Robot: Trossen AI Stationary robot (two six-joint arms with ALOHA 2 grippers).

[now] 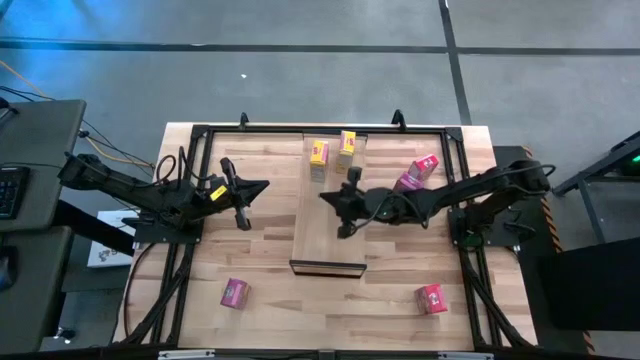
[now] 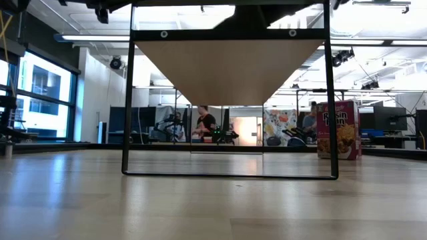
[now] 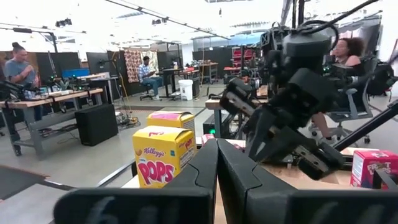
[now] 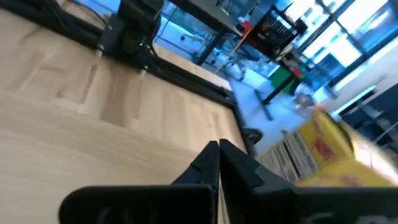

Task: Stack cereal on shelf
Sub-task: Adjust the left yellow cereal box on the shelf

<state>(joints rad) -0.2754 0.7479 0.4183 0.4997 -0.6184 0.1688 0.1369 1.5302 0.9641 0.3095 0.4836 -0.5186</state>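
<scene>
1. Room: seen from counter height, an open workshop lies beyond the counter, with ceiling strip lights, tall windows at one side, desks, monitors and several people seated or standing at benches well behind.
2. Counter (image 1: pixel 260 260): a butcher-block top inside a black frame (image 1: pixel 200 130), standing on a grey floor.
3. Shelf (image 1: pixel 325 245): a long pale board with a dark front edge, lying mid-counter and running toward the far edge; smoother and lighter than the counter around it.
4. Arms: the left arm reaches in from the left side, its left tool (image 1: pixel 262 186) pressed together and empty, near the shelf's left side. The right arm stretches from the right across the shelf, its right tool (image 1: pixel 325 196) also pressed together and holding nothing, over the shelf's middle.
5. Cereal boxes: two yellow boxes (image 1: pixel 319 153) (image 1: pixel 347 146) stand upright side by side at the shelf's far end; the left wrist view shows one marked "Pops" (image 3: pixel 163 154). A pink box (image 1: pixel 419 170) lies tilted on the counter right of the shelf, beside the right arm. A second pink box (image 1: pixel 234 292) sits on the near-left counter. A red box (image 1: pixel 431 298) sits near-right, well apart from the shelf. A sixth box, purple-pink, is visible from above, against the pink one right of the shelf.
</scene>
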